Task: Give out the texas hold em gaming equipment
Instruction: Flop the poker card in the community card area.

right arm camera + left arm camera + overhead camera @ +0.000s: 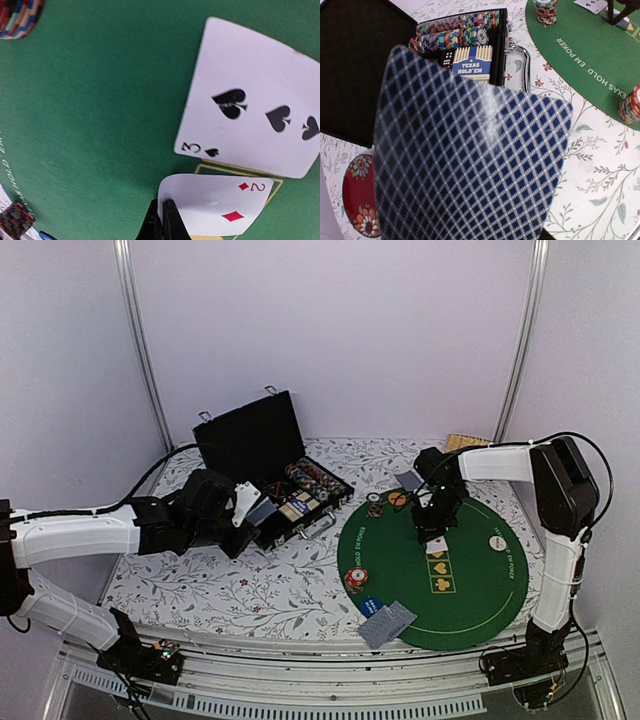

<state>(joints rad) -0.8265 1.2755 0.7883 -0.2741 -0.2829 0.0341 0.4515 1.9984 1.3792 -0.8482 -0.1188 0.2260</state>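
A playing card with a blue-checked back (pixel 470 160) fills the left wrist view and hides the jaws behind it. My left gripper (pixel 243 505) holds it just in front of the open black case (pixel 250 445), its blue back showing from above. My right gripper (pixel 162 220) is shut on the edge of a two of diamonds (pixel 220 205), low over the green mat (pixel 100 100). A three of spades (pixel 255 100) lies face up beside it. From above, my right gripper (pixel 435 525) hangs over the mat's middle, above two face-up cards (pixel 440 575).
The case holds rows of striped chips (pixel 460 32) and a Texas Hold'em box (pixel 475 65). On the mat stand chip stacks (pixel 356 581), a blue disc (pixel 372 604), an orange disc (pixel 397 498) and a white disc (pixel 497 541). Face-down cards (pixel 386 623) lie at its near edge. A red dish (pixel 357 200) sits by the case.
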